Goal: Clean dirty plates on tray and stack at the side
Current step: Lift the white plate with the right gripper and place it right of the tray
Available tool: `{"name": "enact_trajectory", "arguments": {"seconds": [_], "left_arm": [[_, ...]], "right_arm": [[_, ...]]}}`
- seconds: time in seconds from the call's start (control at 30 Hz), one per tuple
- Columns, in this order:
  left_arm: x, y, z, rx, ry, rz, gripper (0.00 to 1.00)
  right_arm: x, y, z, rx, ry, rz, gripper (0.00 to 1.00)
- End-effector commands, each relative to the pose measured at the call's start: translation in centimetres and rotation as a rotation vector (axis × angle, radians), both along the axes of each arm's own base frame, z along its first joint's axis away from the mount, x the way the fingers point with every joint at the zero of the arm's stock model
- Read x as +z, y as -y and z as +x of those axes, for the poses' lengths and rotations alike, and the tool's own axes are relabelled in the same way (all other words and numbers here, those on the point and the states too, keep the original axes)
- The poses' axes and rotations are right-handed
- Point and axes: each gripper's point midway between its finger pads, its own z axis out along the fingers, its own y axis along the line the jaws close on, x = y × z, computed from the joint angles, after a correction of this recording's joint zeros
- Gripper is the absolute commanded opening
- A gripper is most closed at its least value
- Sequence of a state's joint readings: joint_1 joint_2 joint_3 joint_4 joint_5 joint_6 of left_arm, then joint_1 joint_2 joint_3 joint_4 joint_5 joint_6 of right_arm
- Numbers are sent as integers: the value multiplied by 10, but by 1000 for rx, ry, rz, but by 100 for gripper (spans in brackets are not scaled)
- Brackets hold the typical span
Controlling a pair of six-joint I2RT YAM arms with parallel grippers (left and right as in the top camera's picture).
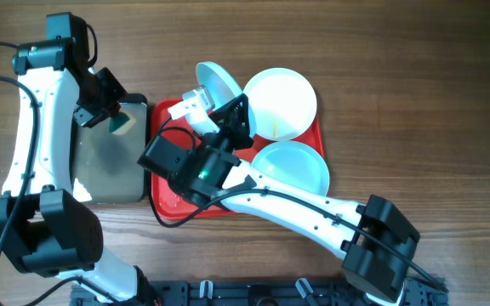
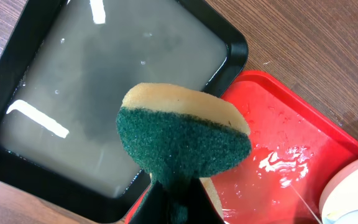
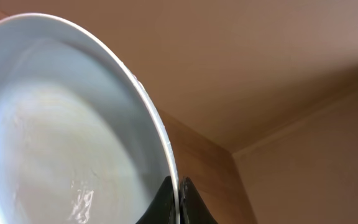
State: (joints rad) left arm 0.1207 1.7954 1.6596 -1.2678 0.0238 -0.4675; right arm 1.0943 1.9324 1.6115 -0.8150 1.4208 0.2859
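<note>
The red tray [image 1: 167,206] lies at mid-table. On it rest a white plate [image 1: 281,102] at the back right and a mint-blue plate [image 1: 296,166] in front of it. My right gripper [image 1: 228,106] is shut on the rim of a second mint-blue plate [image 1: 215,81] and holds it tilted on edge above the tray's back left; that plate fills the left half of the right wrist view [image 3: 55,137], rim between the fingers [image 3: 178,199]. My left gripper [image 1: 113,115] is shut on a yellow sponge with a green scouring face [image 2: 182,134], held above the black tray's right edge.
A black tray [image 2: 17,43] holding cloudy grey water [image 1: 109,161] sits to the left of the red tray, touching it. The red tray's floor [image 2: 278,155] is wet. Bare wooden table surrounds both trays.
</note>
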Motion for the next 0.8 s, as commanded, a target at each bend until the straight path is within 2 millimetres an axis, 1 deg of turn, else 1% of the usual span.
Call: {"name": "enact_trajectory", "arguments": {"seconds": [0.0,0.03,0.17,0.2,0.23,0.3,0.33,0.37,0.4,0.43,0.5,0.53,0.57,0.6,0.63,0.67,0.7,0.77], "left_arm": [[-3,-3,0,-15,-7,16,4],[-3,-3,0,-15,-7,16,4],[-3,-3,0,-15,-7,16,4],[-3,-3,-1,-15,-7,16,4],[-3,-3,-1,-15,-8,16,4],[-3,-3,-1,-15,-8,16,4],[-3,-3,-1,-15,-8,16,4],[-3,-3,-1,-14,-8,16,4],[-3,-3,0,-14,-7,16,4],[-3,-3,0,-12,-7,15,4],[-3,-3,0,-12,-7,15,4],[-3,-2,0,-12,-7,15,4],[-3,-1,0,-16,-7,15,4],[-3,2,0,-24,-6,15,4],[-3,7,1,-38,-3,16,4],[-3,12,3,-52,1,16,4],[-2,18,6,-69,11,17,4],[-1,30,10,-101,27,18,4]], "right_arm": [[10,1,-1,3,13,45,4],[1,-4,0,30,-39,71,4],[-28,-14,3,96,-195,150,4],[-38,-16,4,114,-256,176,4],[-54,-17,5,134,-349,217,4],[-74,-16,8,166,-500,312,4],[-80,-15,9,188,-587,395,4],[-79,-10,14,220,-693,543,4],[-70,2,24,236,-742,675,4],[-62,12,31,246,-762,749,4],[-37,48,50,299,-798,937,4],[-27,77,61,283,-793,1039,4],[-22,111,72,241,-778,1121,4],[-22,151,82,169,-754,1190,4],[-28,192,87,76,-729,1238,4],[-35,238,90,-38,-691,1274,4],[-42,276,89,-132,-657,1299,4],[-58,336,81,-294,-597,1320,4]]}}
